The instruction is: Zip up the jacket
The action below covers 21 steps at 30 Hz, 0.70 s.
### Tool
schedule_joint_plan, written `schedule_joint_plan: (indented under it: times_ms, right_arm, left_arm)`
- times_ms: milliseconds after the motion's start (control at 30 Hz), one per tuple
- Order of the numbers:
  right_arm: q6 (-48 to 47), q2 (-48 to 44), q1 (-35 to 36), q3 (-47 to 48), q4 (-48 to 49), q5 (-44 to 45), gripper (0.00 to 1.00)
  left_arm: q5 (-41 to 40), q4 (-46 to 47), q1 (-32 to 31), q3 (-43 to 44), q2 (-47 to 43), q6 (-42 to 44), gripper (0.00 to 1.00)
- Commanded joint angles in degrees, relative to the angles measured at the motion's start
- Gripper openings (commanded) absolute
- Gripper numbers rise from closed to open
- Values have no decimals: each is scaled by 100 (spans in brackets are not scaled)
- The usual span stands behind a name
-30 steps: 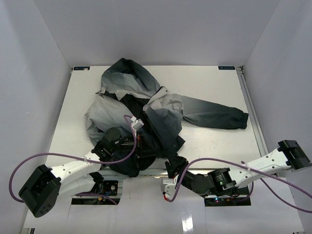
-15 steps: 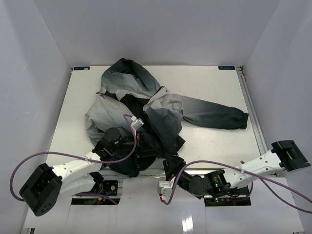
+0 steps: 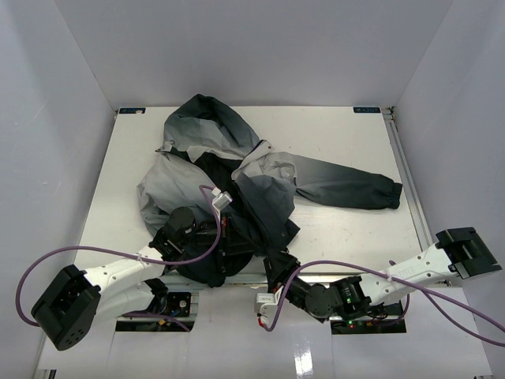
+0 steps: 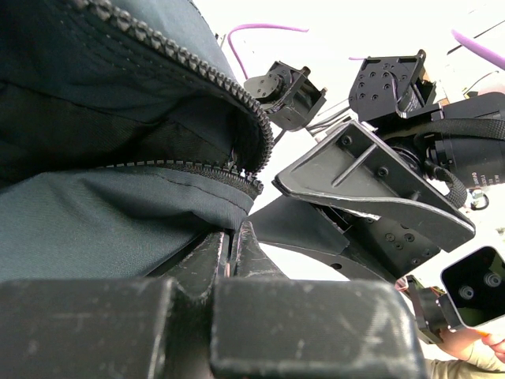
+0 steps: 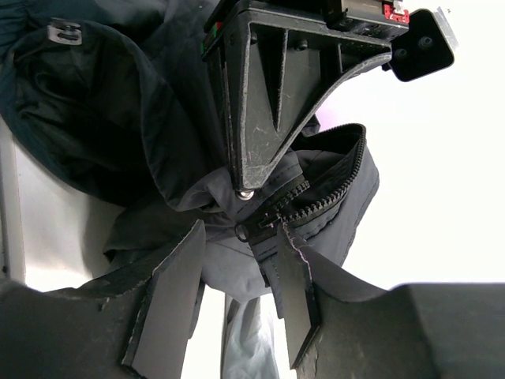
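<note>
The jacket lies spread on the white table, hood at the far end, one sleeve stretched to the right, dark hem at the near edge. My left gripper is shut on the jacket's hem beside the bottom of the zipper; in the left wrist view its fingertips pinch grey fabric under the zipper teeth. My right gripper is open at the hem. In the right wrist view the right gripper has its fingers on either side of the zipper slider, not touching it. The left gripper's fingers show above it.
The white table is boxed in by grey walls on the left, right and far sides. Purple cables loop from both arms near the front edge. The right sleeve lies across the right half of the table.
My right arm has shifted a little left and towards the jacket's hem. The left gripper and the jacket have not visibly moved.
</note>
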Motion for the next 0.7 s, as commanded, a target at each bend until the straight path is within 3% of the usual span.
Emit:
schedule_joint_plan:
  times_ms: [0, 667]
  right_arm:
    - [-152, 72, -47, -55, 634, 148, 47]
    - [-195, 237, -473, -88, 1011, -24, 43]
  left_arm:
    - [156, 214, -10, -17, -138, -71, 0]
    - [187, 106, -9, -35, -276, -9, 0]
